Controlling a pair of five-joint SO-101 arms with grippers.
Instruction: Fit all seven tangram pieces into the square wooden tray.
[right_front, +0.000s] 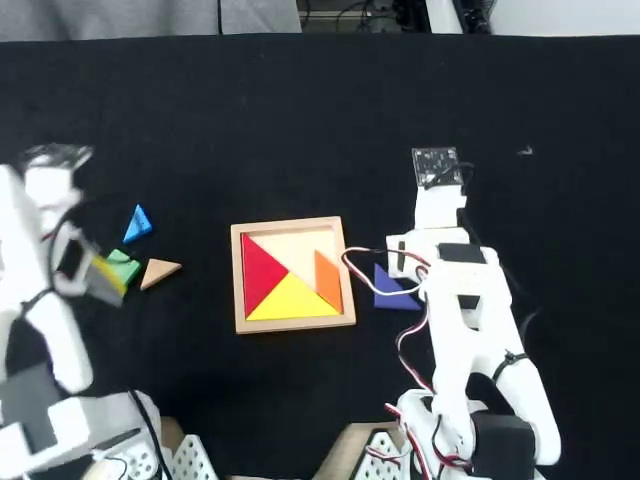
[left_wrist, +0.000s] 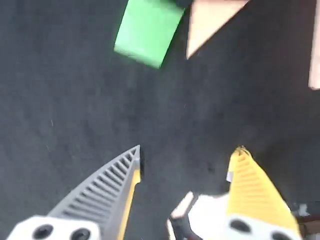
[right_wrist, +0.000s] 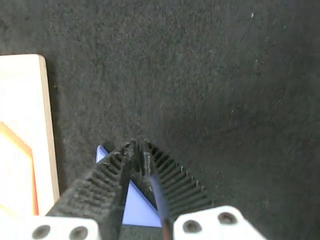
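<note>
High view: the tan triangle (right_front: 158, 271) points toward the tray (right_front: 238, 285); left claw (left_wrist: 189, 149) spread, right claw (right_wrist: 139, 145) clenched

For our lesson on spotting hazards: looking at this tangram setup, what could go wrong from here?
1. The right gripper sits closed over the purple piece right beside the wooden tray; it could shove the piece or bump the tray.
2. The left gripper is open near the green piece and tan triangle, which lie close together; grabbing one may nudge the other.

red triangle (right_front: 262, 270) | yellow triangle (right_front: 290, 300) | orange piece (right_front: 328, 280) | green piece (left_wrist: 147, 32) | indigo piece (right_front: 393, 290) | black cloth (right_front: 300, 120)
</note>
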